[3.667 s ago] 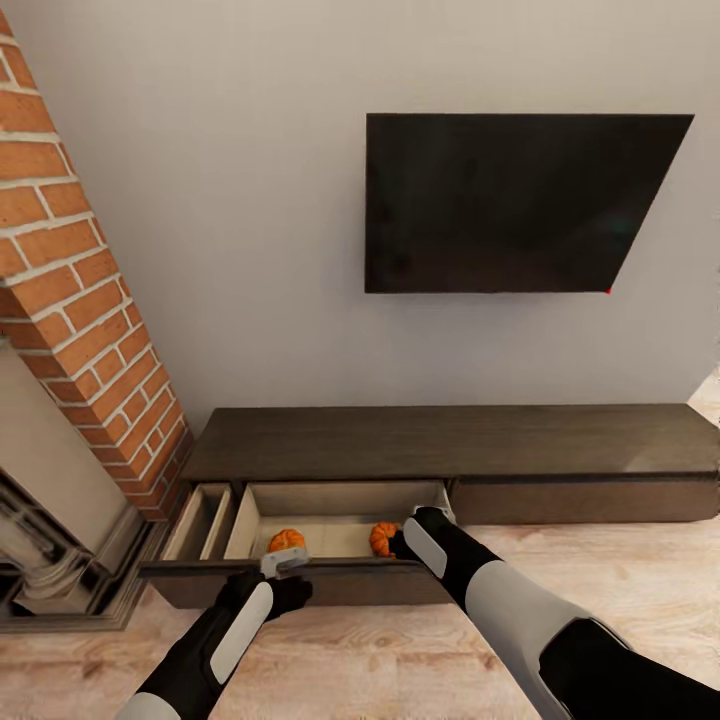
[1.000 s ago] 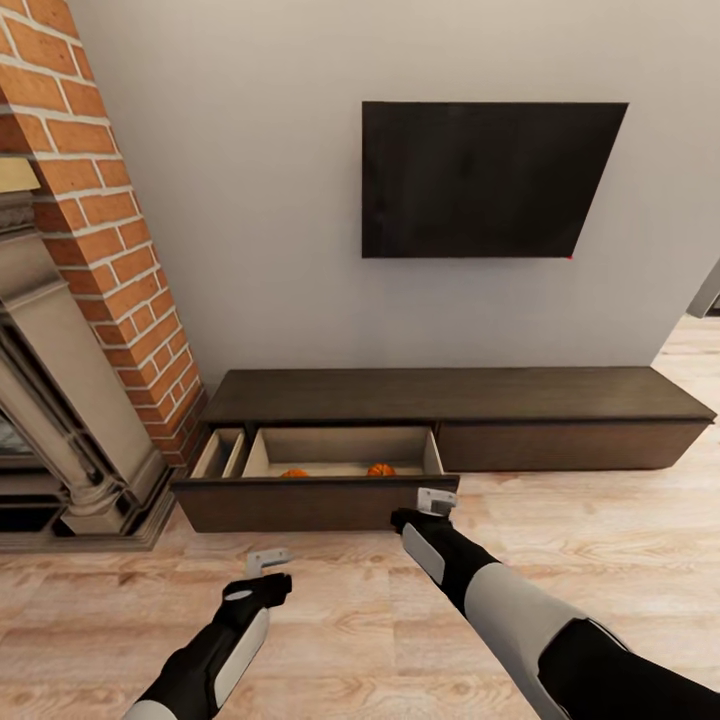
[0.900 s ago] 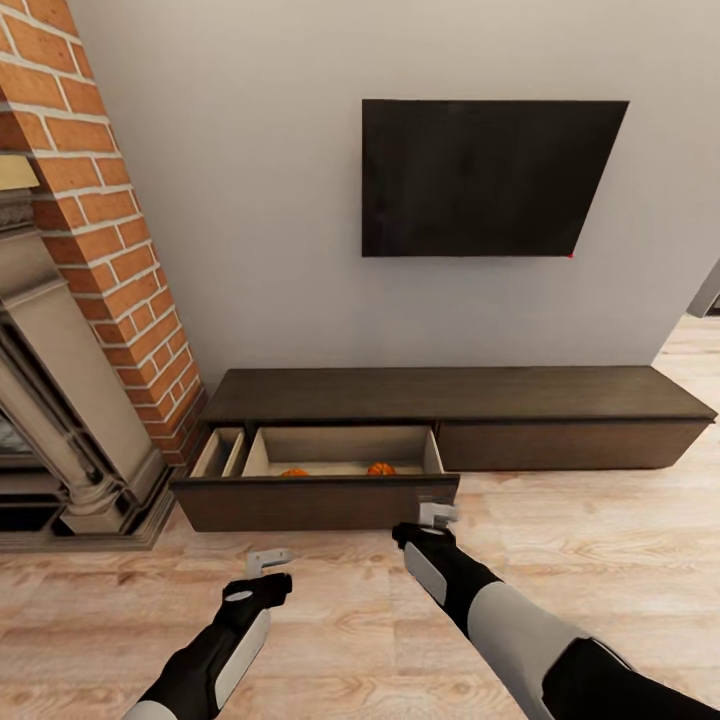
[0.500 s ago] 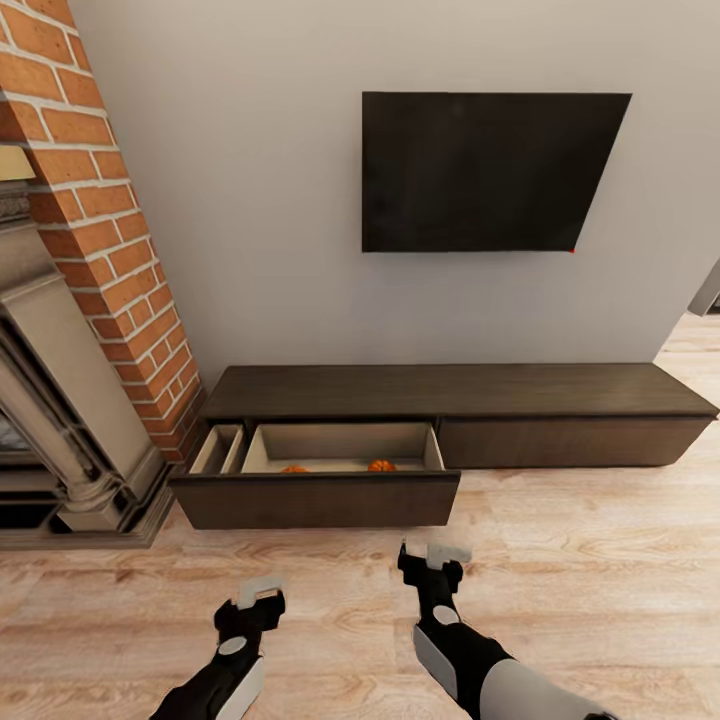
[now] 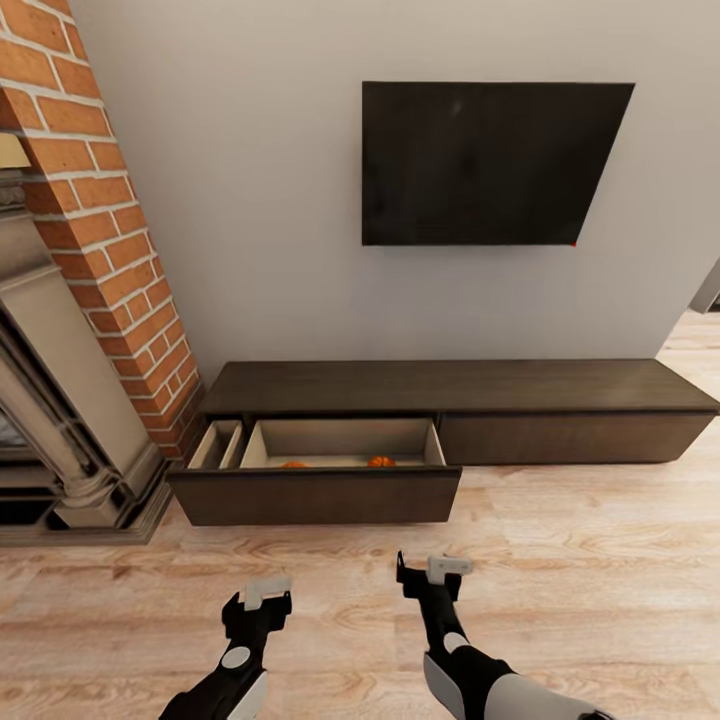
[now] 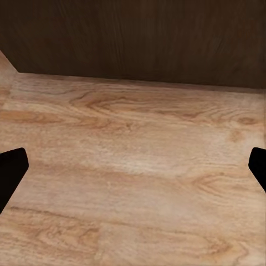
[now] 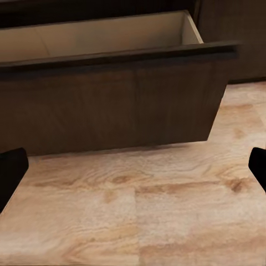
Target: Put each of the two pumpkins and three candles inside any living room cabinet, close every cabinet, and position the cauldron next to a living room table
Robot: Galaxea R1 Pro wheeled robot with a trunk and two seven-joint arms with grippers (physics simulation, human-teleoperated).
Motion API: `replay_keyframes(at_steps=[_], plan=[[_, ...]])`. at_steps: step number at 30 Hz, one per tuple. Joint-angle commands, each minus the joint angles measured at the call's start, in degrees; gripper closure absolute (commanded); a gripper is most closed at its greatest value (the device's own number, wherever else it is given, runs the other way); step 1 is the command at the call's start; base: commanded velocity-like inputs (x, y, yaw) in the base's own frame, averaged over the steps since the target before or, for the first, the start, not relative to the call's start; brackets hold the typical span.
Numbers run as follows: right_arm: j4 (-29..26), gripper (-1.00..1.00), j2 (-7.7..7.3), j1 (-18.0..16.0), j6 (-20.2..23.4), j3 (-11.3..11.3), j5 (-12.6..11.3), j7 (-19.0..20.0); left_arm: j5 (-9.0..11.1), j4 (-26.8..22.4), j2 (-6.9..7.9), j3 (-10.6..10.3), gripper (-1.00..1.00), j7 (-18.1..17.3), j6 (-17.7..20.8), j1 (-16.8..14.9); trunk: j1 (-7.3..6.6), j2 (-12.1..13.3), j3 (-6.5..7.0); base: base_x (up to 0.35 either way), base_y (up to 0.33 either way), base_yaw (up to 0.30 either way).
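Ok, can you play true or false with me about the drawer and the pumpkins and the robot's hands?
1. The cabinet has a drawer pulled out. True.
2. Both pumpkins sit on the floor in front of the drawer. False: their orange tops peek out from inside the open drawer.
3. The right gripper is holding a pumpkin. False: its jaws are open and empty, over the wooden floor.
4. The left gripper is open and holds nothing. True.
5. The TV stands on top of the cabinet. False: it hangs on the wall above it.
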Motion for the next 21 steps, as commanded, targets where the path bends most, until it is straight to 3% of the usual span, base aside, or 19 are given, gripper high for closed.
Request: replay_keyframes(at_steps=[1,5,11,16,21], plan=[[0.05,-1.00,-0.02,-0.04,-0.09,0.85,-0.25,0.54,0.54,0.01,0.08,-0.51,-1.00,0.36,-0.31,-0.08,0.22,-0.44,-0.23,0.000,0.000,0.000],[0.10,-1.00,-0.06,-0.04,-0.35,1.41,-0.23,3.46,0.43,-0.42,0.20,-0.45,-1.00,0.34,-0.31,-0.22,1.10,-2.04,-0.95,0.000,0.000,0.000],[0.11,-1.00,0.10,-0.04,-0.57,1.64,-0.06,4.10,0.33,-0.82,0.08,-0.70,-1.00,0.34,-0.32,-0.27,2.42,-4.45,-2.03,0.000,0.000,0.000],[0.19,-1.00,0.03,-0.04,-0.24,1.66,-0.14,4.15,0.32,-3.61,-0.06,-3.83,-1.00,0.60,0.08,-0.28,3.52,-6.46,-2.92,0.000,0.000,0.000],[0.19,-1.00,0.03,-0.04,-0.23,1.65,-0.27,4.23,-0.07,-5.27,0.22,-5.25,-1.00,1.06,0.20,-0.28,4.61,-8.46,-3.82,0.000,0.000,0.000]])
